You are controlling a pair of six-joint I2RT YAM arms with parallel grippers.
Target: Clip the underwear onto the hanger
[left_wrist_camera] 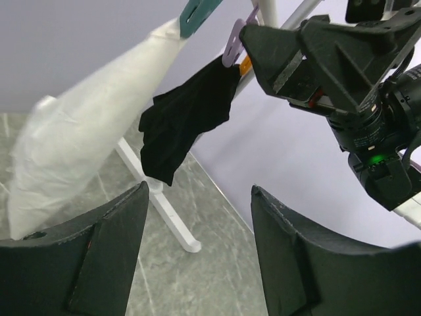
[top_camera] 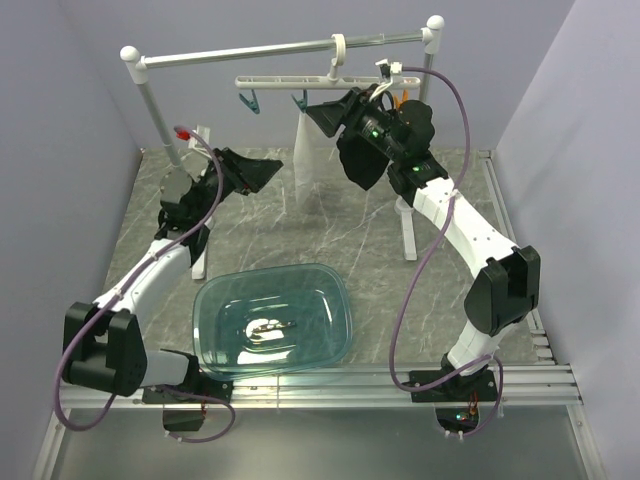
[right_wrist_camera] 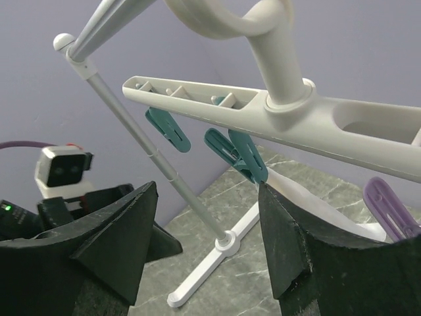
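The hanger point(top_camera: 300, 80), a white bar, hangs by its hook from the rail. The white underwear point(top_camera: 306, 155) hangs from the second teal peg point(top_camera: 300, 98), held at one corner. It also shows in the left wrist view point(left_wrist_camera: 79, 151) and the right wrist view point(right_wrist_camera: 316, 197). The other teal peg point(top_camera: 250, 101) is empty. My right gripper point(top_camera: 326, 117) is open and empty just right of the underwear's clipped corner, below the bar point(right_wrist_camera: 263, 112). My left gripper point(top_camera: 262, 172) is open and empty, lower and to the left of the underwear.
A black garment point(left_wrist_camera: 187, 118) hangs from the purple peg point(left_wrist_camera: 233, 43) beside the orange peg point(left_wrist_camera: 245, 64), behind my right wrist. The grey rail point(top_camera: 280, 50) stands on white posts with floor feet point(left_wrist_camera: 164, 210). A teal see-through tub point(top_camera: 272, 320) sits near the front.
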